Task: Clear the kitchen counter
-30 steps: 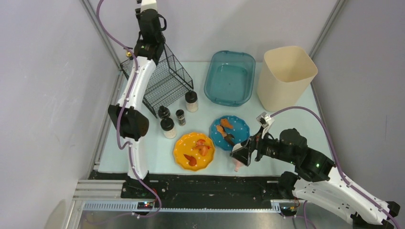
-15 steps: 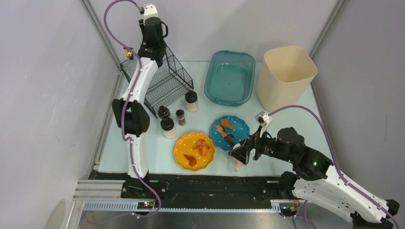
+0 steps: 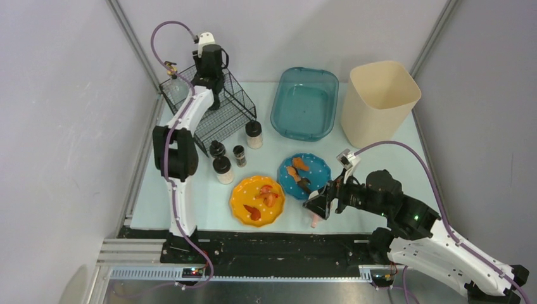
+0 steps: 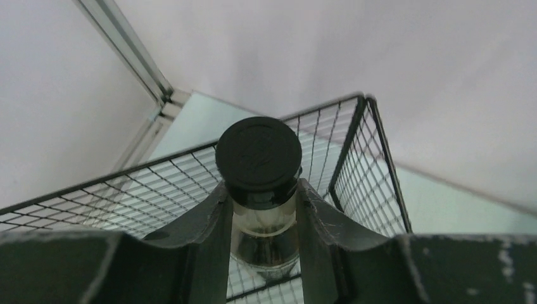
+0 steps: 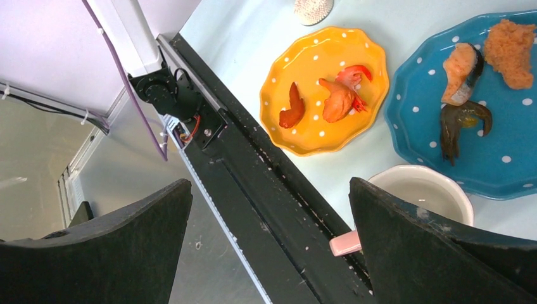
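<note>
The pale mint-blue kitchen counter (image 3: 209, 206) carries several spice jars (image 3: 223, 169), an orange plate (image 3: 257, 200) and a blue plate (image 3: 304, 175), both with food scraps. My left gripper (image 3: 212, 88) is over the black wire basket (image 3: 225, 117) at the back left. In the left wrist view the left gripper (image 4: 261, 190) is shut on a glass spice jar (image 4: 258, 158) with a black lid, above the basket (image 4: 370, 171). My right gripper (image 3: 315, 206) is open and empty near the front edge, beside a white cup (image 5: 421, 190) with a pink handle (image 5: 345, 244).
A teal plastic tub (image 3: 304, 102) and a tall beige bin (image 3: 379, 101) stand at the back right. The black front rail (image 5: 285, 209) lies under my right gripper (image 5: 269, 190). The orange plate (image 5: 326, 88) and blue plate (image 5: 475, 107) lie just beyond it.
My left arm has come down and forward with the jar, from high by the back wall to just over the wire basket. My right gripper has edged slightly left.
</note>
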